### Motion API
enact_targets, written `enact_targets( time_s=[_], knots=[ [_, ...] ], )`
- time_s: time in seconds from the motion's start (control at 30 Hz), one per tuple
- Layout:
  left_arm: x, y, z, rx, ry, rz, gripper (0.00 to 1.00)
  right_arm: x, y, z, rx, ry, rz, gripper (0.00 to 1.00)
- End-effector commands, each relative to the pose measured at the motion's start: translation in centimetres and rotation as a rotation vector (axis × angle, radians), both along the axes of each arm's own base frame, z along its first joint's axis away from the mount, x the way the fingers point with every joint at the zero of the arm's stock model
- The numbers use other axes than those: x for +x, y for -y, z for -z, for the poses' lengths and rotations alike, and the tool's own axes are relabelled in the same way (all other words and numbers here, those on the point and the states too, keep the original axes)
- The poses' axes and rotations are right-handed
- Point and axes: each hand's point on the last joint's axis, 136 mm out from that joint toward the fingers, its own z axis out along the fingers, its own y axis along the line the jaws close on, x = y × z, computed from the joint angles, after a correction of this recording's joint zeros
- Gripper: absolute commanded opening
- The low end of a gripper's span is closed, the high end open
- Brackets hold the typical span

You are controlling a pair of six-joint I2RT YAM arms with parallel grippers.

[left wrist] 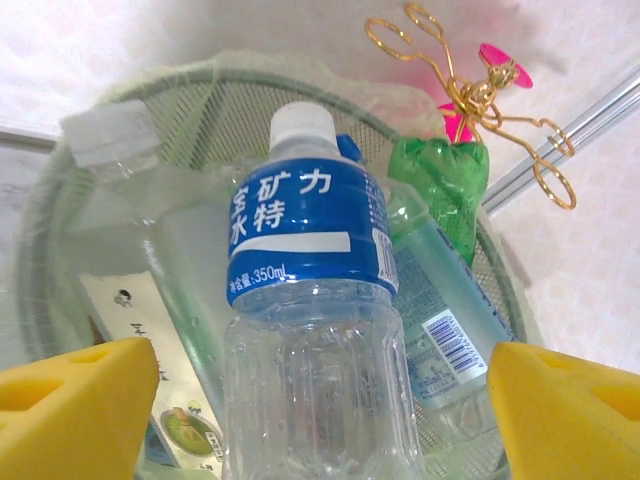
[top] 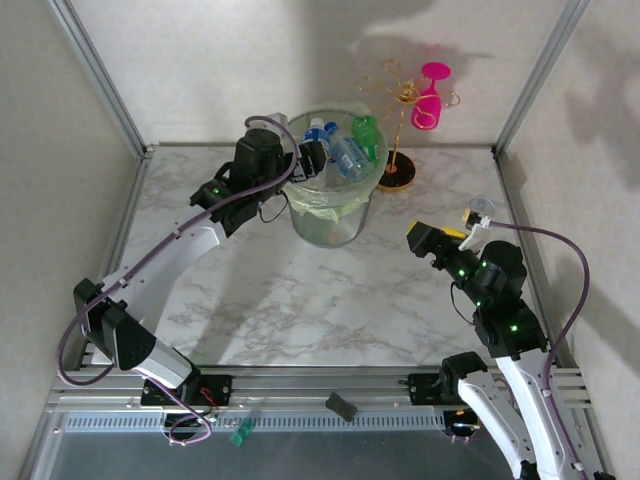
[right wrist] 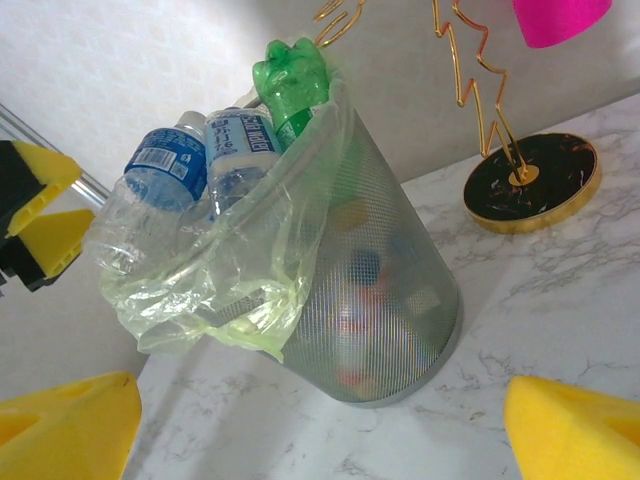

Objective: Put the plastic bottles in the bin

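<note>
Well, the marble desk spreads widest beneath everything. Toward its far side stands the bin, round and grey, with a green liner folded loosely over its rim. It is heaped full, and the plastic bottles at the top stick up above the rim.

My left hand hangs at the bin's left rim, over the mouth. Its yellow pads are spread wide. A clear blue-labelled bottle lies between them on the pile, cap pointing away, with a gap on each side, so I grip nothing. My right hand sits near the desk's right side, well apart from the bin and facing it. Its pads are also far apart, with nothing between them.

Just right of the bin stands a gold wire stand on a black round base. A green bottle leans at the bin's right edge, base upward. A pink wine glass hangs upside down from the stand.
</note>
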Motion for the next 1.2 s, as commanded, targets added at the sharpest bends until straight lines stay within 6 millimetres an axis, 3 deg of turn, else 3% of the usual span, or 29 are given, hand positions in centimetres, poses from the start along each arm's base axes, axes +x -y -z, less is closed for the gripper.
enact_targets(
  time_s=[0.0,0.1,0.3,0.47,0.7,0.8,0.97,1.07,1.17],
  knots=[
    [-0.7,-2.3,-1.9,0.016,0.060,-0.058,0.86,-0.2,0.1,-0.4,0.012,0.018,0.003,0.93],
    [-1.1,-2.4,-2.1,0.020,0.070,-0.049,0.84,-0.3,0.1,-0.3,0.013,0.018,0.004,0.93],
    [-1.5,-1.9,-0.3,0.056,0.037,-0.016,0.62,-0.3,0.0,-0.1,0.021,0.013,-0.003,0.93],
    [-2.3,-0.3,2.5,0.055,-0.009,0.022,0.61,-0.2,0.0,0.0,0.019,0.010,-0.002,0.93],
    [-1.1,-0.2,4.6,0.092,-0.040,-0.018,0.62,0.0,-0.2,-0.3,0.021,0.009,-0.011,0.93],
    [-1.0,-0.9,3.7,0.101,-0.016,-0.042,0.61,-0.1,-0.1,-0.6,0.017,0.014,-0.007,0.93],
    [-1.0,-2.7,-0.6,0.080,0.064,-0.110,0.64,-0.1,0.0,-0.7,0.010,0.016,-0.003,0.94],
    [-0.8,-2.6,-2.2,0.072,0.095,-0.108,0.69,0.0,-0.1,-0.6,0.014,0.016,-0.005,0.93],
    [-0.2,-1.6,-2.3,0.081,0.088,-0.081,0.70,0.1,-0.2,-0.6,0.015,0.015,-0.010,0.93]
  ],
)
